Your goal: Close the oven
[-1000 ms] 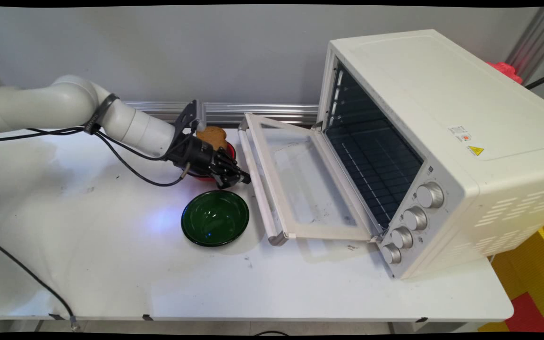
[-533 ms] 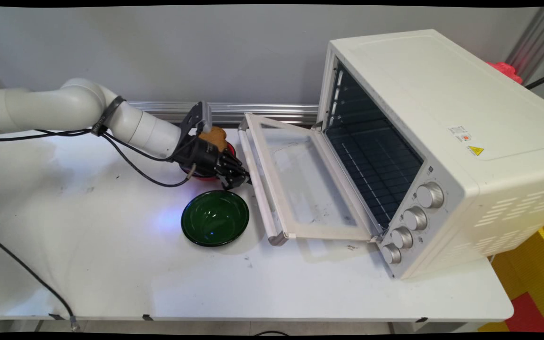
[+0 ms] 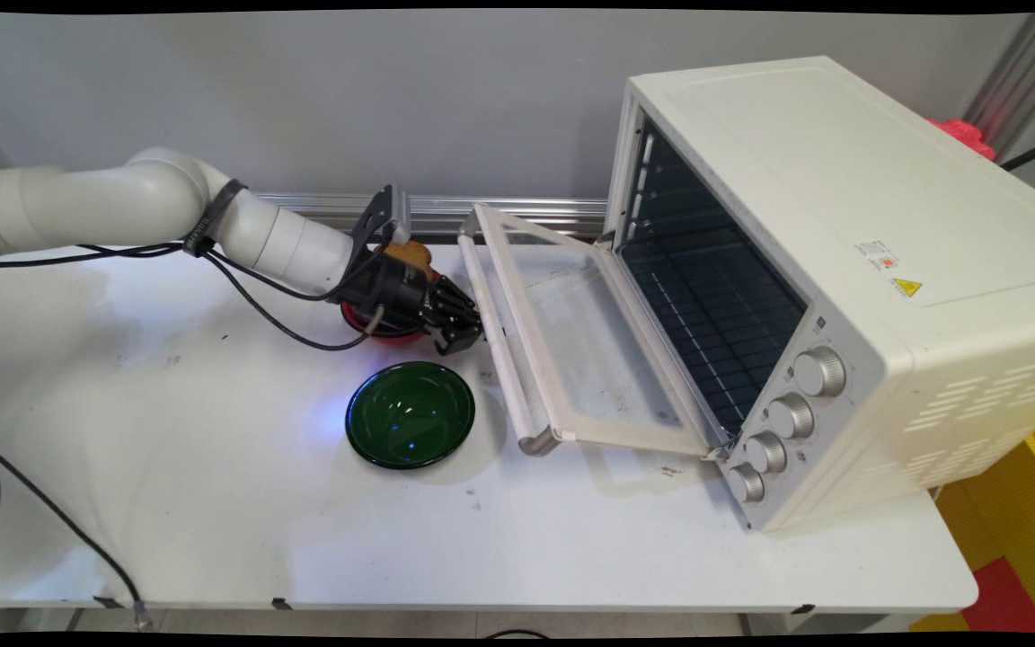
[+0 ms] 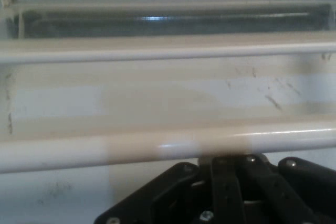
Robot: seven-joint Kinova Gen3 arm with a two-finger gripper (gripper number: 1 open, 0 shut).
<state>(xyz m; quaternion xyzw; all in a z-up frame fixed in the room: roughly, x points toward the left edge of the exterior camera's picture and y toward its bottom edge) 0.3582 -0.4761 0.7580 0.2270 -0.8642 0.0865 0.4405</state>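
My gripper is shut, and its tip touches the left side of the handle bar of the white oven's door. The door hangs partly open, tilted up from level, off the white toaster oven. In the hand view the closed fingers meet right under the pale handle bar, with the door's glass and frame beyond it. Behind my wrist a red bowl holds a brown piece of bread, mostly hidden by the hand.
A dark green glass bowl sits on the white table just in front of the gripper, left of the door's free corner. Black cables hang from the arm. An aluminium rail runs along the wall.
The gripper has moved right and a little up against the handle. The door has swung upward from nearly flat to a steeper tilt.
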